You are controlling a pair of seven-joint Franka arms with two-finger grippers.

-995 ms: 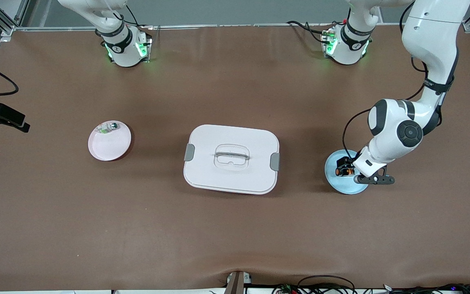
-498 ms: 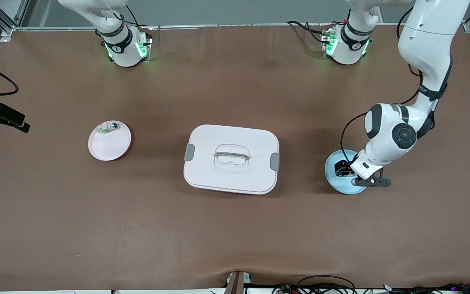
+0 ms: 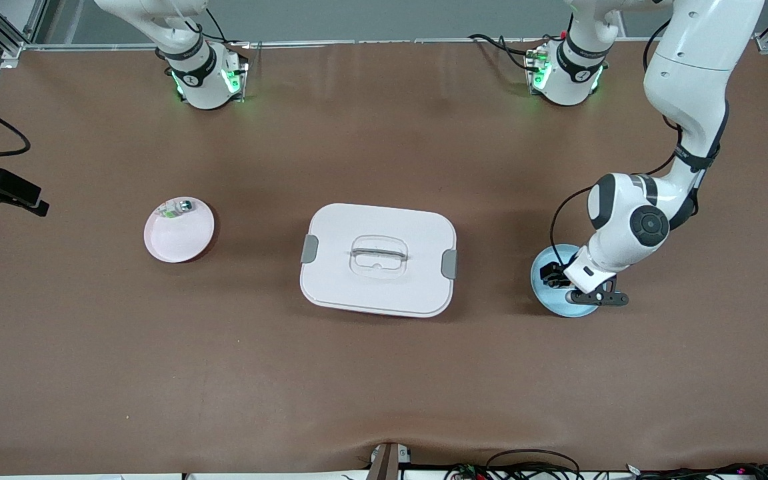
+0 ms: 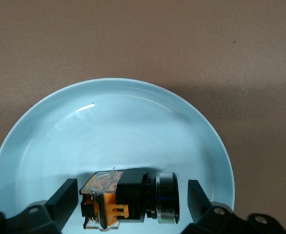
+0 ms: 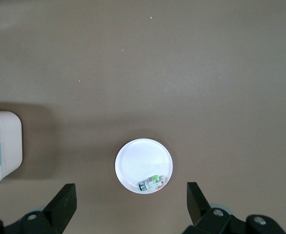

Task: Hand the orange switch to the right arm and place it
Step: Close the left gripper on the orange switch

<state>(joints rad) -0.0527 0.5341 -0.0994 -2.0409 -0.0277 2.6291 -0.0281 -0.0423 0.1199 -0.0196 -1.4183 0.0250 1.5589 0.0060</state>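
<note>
Your left gripper (image 4: 132, 197) is down in the pale blue round glossy dish (image 3: 547, 297) at the lower right of the front view, its two black fingers (image 4: 65, 197) spread wide with a clear gap on either side of the orange switch (image 4: 128, 200) — they straddle it and neither pad touches it, so nothing is grasped yet. The switch lies on its side on the dish floor, low in the left wrist picture: a black stubby body with an orange block and a foil-like label at one end, a dark ringed face at the other.

Your right gripper (image 5: 132, 204) waits high over the table, fingers apart and empty. Under it, low in the right wrist picture, sits the small white round plate (image 5: 133, 156) with a small clear, silver and green part (image 5: 152, 184) lying at its rim; in the front view this plate is at middle left.

Between the two dishes, at frame centre, stands a white rounded-rectangular lidded plastic box (image 3: 379, 259) with grey side clips and a clear handle — well apart from both. The brown matte table top (image 3: 384, 387) is smooth along the bottom edge
</note>
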